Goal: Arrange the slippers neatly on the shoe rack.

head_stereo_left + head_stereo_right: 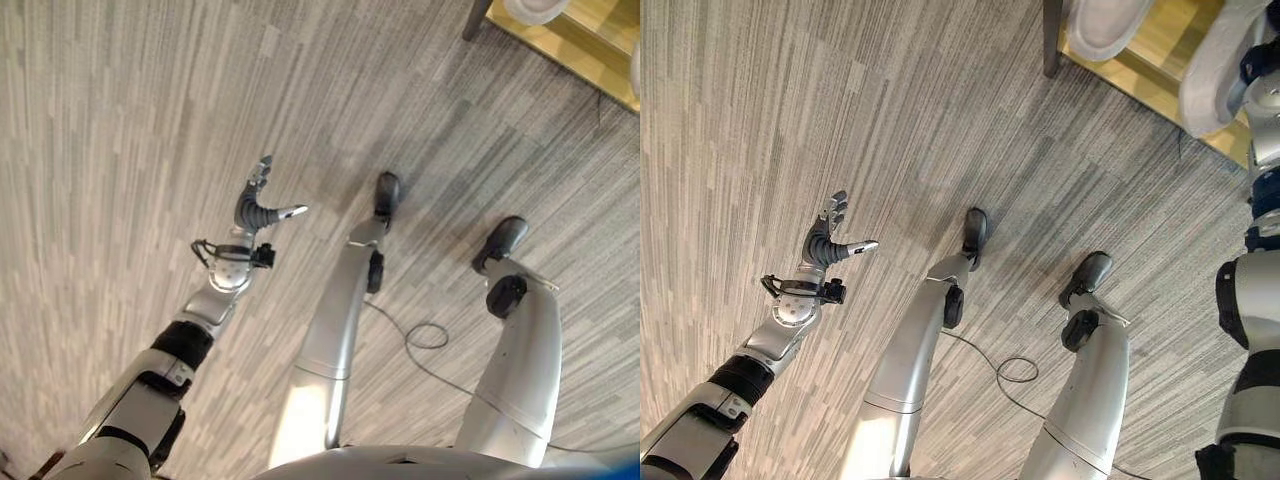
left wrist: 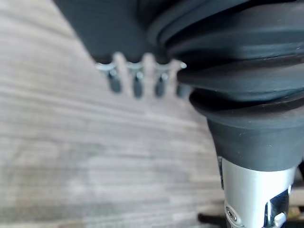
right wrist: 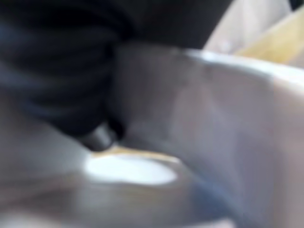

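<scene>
two pale slippers sit at the wooden shoe rack (image 1: 1145, 62) in the far right corner of the scene: one slipper (image 1: 1102, 24) lies on the rack's shelf near its dark leg, and a second slipper (image 1: 1218, 70) stands just to its right, at the end of the right arm. the right hand (image 3: 90, 95) is pressed up against this second slipper, its dark cover close on the pale surface in the right wrist view, but the fingers are hidden there, so i cannot tell whether they grip it or merely rest against it. the left hand (image 1: 830, 235) hangs out over the grey striped carpet (image 1: 840, 110), well apart from the rack and both slippers; its fingers are straight and spread, the thumb pointing off to one side, holding nothing and touching nothing. in the left wrist view its dark fingertips (image 2: 137, 85) stand in a loose row above the carpet.
</scene>
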Motion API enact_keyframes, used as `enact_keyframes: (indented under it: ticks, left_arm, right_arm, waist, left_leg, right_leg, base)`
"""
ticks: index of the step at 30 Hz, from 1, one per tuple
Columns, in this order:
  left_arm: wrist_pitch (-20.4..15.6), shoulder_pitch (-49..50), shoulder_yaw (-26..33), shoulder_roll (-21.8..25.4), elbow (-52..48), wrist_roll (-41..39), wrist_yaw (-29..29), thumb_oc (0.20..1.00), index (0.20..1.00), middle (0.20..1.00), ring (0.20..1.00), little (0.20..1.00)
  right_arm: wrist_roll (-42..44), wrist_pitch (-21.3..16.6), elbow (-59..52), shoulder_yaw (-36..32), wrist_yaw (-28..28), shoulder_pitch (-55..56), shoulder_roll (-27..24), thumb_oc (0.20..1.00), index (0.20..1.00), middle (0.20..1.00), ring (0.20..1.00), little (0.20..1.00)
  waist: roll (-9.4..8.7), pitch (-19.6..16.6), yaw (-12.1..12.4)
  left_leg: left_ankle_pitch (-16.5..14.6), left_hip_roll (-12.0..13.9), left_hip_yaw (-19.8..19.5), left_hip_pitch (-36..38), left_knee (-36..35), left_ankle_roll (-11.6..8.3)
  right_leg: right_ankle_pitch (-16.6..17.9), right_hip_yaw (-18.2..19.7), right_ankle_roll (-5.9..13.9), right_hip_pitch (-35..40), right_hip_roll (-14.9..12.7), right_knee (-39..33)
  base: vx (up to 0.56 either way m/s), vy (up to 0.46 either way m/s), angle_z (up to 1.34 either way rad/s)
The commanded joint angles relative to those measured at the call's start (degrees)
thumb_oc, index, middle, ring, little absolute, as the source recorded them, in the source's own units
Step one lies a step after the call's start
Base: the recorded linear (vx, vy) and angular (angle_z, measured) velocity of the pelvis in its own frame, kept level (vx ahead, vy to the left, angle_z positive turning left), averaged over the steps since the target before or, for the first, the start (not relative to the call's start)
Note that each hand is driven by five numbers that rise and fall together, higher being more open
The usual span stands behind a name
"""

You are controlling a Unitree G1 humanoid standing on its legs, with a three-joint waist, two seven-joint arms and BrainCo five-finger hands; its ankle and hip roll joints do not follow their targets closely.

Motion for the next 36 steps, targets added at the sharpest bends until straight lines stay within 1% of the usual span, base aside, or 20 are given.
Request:
enact_keyframes:
  ticks: [1,3,6,13,19,20,26,29,36]
  left_arm:
    - [-2.41,8.99,2.86,-0.19,2.28,1.24,1.89,1.0,1.0,1.0,1.0,1.0]
    - [-2.61,9.54,3.68,-0.25,2.52,-0.37,2.07,1.0,1.0,1.0,1.0,1.0]
    - [-2.65,9.96,4.58,-0.3,2.9,-0.4,2.19,1.0,1.0,1.0,1.0,1.0]
    - [-2.44,10.57,3.66,-0.16,2.66,0.92,2.59,1.0,1.0,1.0,1.0,1.0]
    - [-2.28,10.87,2.68,1.07,2.98,2.73,2.35,1.0,1.0,1.0,1.0,1.0]
    - [-2.17,10.88,2.86,1.09,3.15,2.07,2.13,1.0,1.0,1.0,1.0,1.0]
    - [-2.35,11.34,3.7,1.71,3.49,1.88,2.23,1.0,1.0,1.0,1.0,1.0]
    - [-2.18,11.75,4.1,1.33,3.89,1.35,2.25,1.0,1.0,1.0,1.0,1.0]
    - [-1.88,12.17,3.75,1.14,4.53,2.34,2.44,1.0,1.0,1.0,1.0,1.0]
  right_arm:
    - [-4.43,0.34,-1.73,4.6,-1.87,0.32,-1.32,0.2,0.2,0.2,0.2,0.2]
    - [-3.05,0.11,-0.38,4.86,-1.95,-0.93,-0.86,0.2,0.2,0.2,0.2,0.2]
    - [-3.69,0.35,-0.68,5.52,-1.28,-1.23,-1.33,0.2,0.2,0.2,0.2,0.2]
    - [-1.78,0.32,0.82,3.97,-2.42,-1.78,-1.81,0.2,0.2,0.2,0.2,0.2]
    - [-2.36,0.77,1.25,6.13,-1.83,-3.8,-1.82,0.2,0.2,0.2,0.2,0.2]
    - [-1.8,0.69,1.46,6.1,-1.76,-3.9,-1.48,1.0,1.0,1.0,1.0,1.0]
    - [-2.63,1.3,2.14,7.77,-0.74,-4.77,-1.1,1.0,1.0,1.0,1.0,1.0]
    - [-3.54,2.4,3.31,7.93,-1.14,-5.37,-0.21,1.0,1.0,1.0,1.0,1.0]
    - [-2.63,2.01,3.81,5.89,-1.38,-3.2,-0.37,1.0,1.0,1.0,1.0,1.0]
  waist:
    - [0.02,-7.56,1.39]
    - [-0.09,-7.66,1.81]
    - [-0.14,-7.69,1.59]
    - [-0.57,-7.58,1.54]
    - [-0.96,-7.72,1.43]
    - [-1.03,-7.78,1.47]
    - [-1.05,-7.66,1.48]
    - [-0.86,-7.3,1.45]
    - [-1.14,-7.15,1.01]
  left_leg:
    - [-5.17,1.27,-2.24,-0.4,1.5,-3.99]
    - [-5.15,1.18,-2.26,-0.61,1.75,-3.99]
    - [-5.17,1.17,-2.34,-0.84,2.0,-4.03]
    - [-5.42,1.38,-2.68,-1.24,2.19,-4.22]
    - [-5.48,1.58,-2.75,-1.88,3.0,-4.42]
    - [-5.64,1.61,-2.79,-1.71,3.1,-4.39]
    - [-5.58,1.7,-2.71,-1.34,2.57,-4.45]
    - [-5.34,1.74,-2.84,-1.37,2.73,-4.61]
    - [-5.36,1.74,-2.85,-1.59,3.1,-4.77]
  right_leg:
    - [2.3,4.09,2.54,4.16,0.39,-2.65]
    - [2.25,3.88,2.51,4.16,0.31,-2.47]
    - [2.05,3.68,2.48,3.95,0.34,-1.95]
    - [1.27,3.37,2.22,3.62,0.5,-1.51]
    - [1.09,3.41,1.83,3.25,0.74,-1.1]
    - [1.02,3.44,1.75,3.34,0.82,-0.96]
    - [1.06,3.1,1.77,3.83,0.94,-1.36]
    - [1.18,3.29,1.85,3.78,1.15,-1.23]
    - [0.75,3.06,1.56,3.88,1.11,-0.56]
  base:
    - [0.0,0.0,0.0]
    - [0.0,0.0,0.0]
    - [0.0,0.0,0.0]
    - [0.0,0.0,0.0]
    - [0.0,0.0,0.0]
    - [0.0,0.0,0.0]
    - [0.0,0.0,0.0]
    - [0.0,0.0,0.0]
    - [0.0,0.0,0.0]
